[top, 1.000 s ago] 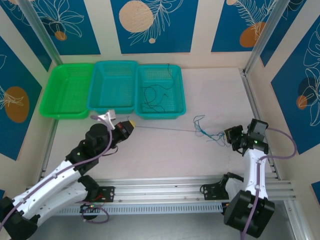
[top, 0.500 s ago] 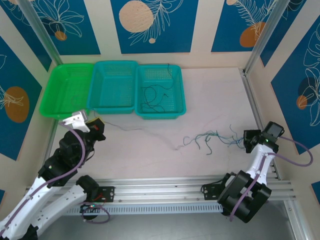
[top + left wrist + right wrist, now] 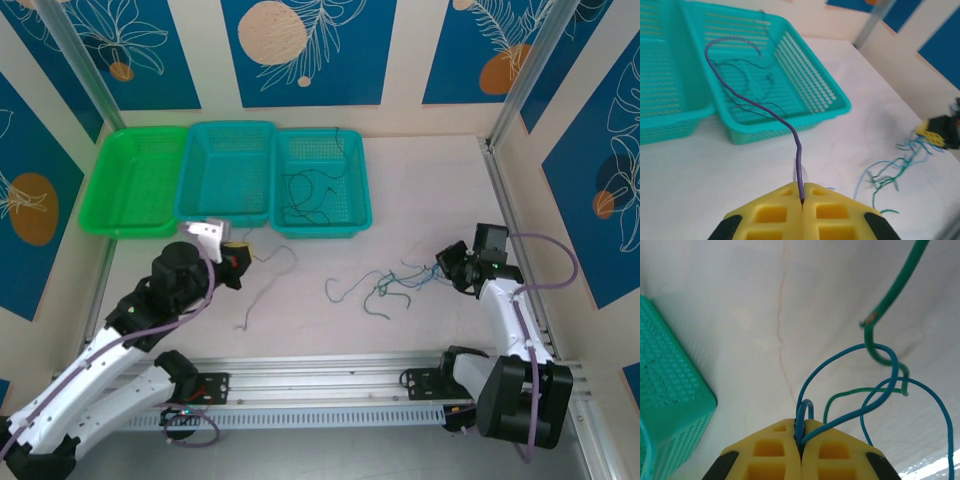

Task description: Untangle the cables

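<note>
Seen from above, the loose tangle of cables (image 3: pixel 385 285) is too fine to follow strand by strand. The dark cables (image 3: pixel 310 195) lying in the teal basket (image 3: pixel 322 230) half vanish against its mesh. In the right wrist view, that basket is cut off at the left edge and a green cable (image 3: pixel 900 282) runs out past the top.

Open table (image 3: pixel 430 185) stretches to the right of the basket. The tangle lies in front of it and to the right, well apart from its front wall.

The left gripper (image 3: pixel 242 256) sits near the basket's front left corner. Its jaws are pressed together on a purple cable (image 3: pixel 798 155), which in the left wrist view arcs up towards the basket. The right gripper (image 3: pixel 443 264), well off to the basket's front right, is pinched tight on a blue cable (image 3: pixel 840 357) at the tangle's far end.
</note>
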Tool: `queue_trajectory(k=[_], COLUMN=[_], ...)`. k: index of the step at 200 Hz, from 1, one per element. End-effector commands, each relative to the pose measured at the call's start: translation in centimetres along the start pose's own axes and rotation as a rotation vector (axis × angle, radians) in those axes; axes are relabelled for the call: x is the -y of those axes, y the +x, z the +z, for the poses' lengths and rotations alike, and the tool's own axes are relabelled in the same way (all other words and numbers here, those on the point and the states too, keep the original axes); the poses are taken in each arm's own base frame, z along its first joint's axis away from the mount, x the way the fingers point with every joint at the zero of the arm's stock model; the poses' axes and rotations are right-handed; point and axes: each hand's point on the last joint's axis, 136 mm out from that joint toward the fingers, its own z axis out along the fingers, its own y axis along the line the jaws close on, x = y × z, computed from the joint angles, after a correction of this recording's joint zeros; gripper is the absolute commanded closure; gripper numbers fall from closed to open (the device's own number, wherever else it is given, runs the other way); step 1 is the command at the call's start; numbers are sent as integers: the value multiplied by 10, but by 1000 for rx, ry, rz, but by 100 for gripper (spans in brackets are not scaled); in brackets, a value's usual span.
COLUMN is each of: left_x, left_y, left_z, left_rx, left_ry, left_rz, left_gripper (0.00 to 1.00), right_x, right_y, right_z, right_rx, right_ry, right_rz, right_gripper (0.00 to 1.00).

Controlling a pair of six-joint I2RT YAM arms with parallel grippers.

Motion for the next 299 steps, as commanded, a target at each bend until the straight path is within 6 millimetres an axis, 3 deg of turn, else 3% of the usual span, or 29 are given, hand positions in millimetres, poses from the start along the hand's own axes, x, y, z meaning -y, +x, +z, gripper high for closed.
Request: queue_trajectory(k=[1, 49, 70, 98, 126, 146, 187, 225, 265, 299], left_x=[58, 130, 147, 171, 180, 165, 130, 77, 9, -46], left_y=[-54, -199, -247, -294, -332, -350, -349, -340, -287, -226], left_z=[-18, -63, -61, -58, -36, 6, 94, 164, 244, 289], left_rx=[120, 429, 519, 620, 691, 668, 569, 445, 229, 20], left_ry=[251, 381, 360, 378, 307, 159, 7, -92, -195, -293], left_rz=[26, 214, 306, 393, 515, 577, 648, 638, 590, 549], left_gripper=[100, 100, 100, 100, 100, 100, 100, 100, 100, 100], right_x=[0, -8, -8, -7, -8, -12, -16, -18, -18, -15], right_y=[5, 6, 9, 14, 16, 16, 15, 14, 18, 21], right_z=[-7, -17, -18, -19, -22, -27, -35, -40, -41, -40], right_rx=[24, 33, 25, 21, 19, 21, 38, 35, 23, 17], right_ry=[-3, -23, -28, -39, -49, -61, -70, -62, -78, -76], right_rz=[-2, -17, -7, -8, -9, -20, -59, -101, -90, -91], right_gripper=[100, 100, 100, 100, 100, 100, 100, 100, 100, 100])
